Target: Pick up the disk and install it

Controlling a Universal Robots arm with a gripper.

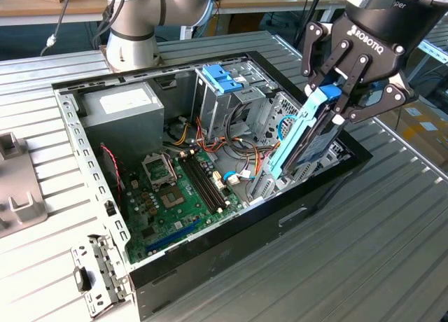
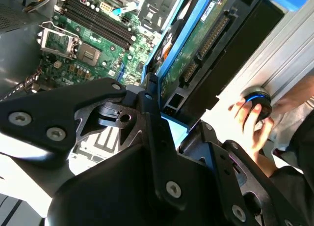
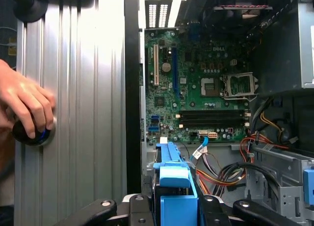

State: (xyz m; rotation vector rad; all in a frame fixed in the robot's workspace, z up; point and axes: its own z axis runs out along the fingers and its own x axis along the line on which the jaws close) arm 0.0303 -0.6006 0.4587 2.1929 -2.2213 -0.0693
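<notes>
The fingers (image 1: 341,103) are clamped on the disk (image 1: 306,136), holding it tilted, its low end inside the open computer case (image 1: 231,255).

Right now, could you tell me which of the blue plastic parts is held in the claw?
The disk with its light-blue side rails, tilted steeply over the case's edge in the claw. The other blue part, the tab piece, sits fixed atop the metal cage, untouched.

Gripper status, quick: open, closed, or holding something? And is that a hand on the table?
Gripper: shut on the disk, held tilted over the open computer case.
Person's hand: resting on a round black knob on the table.
</notes>
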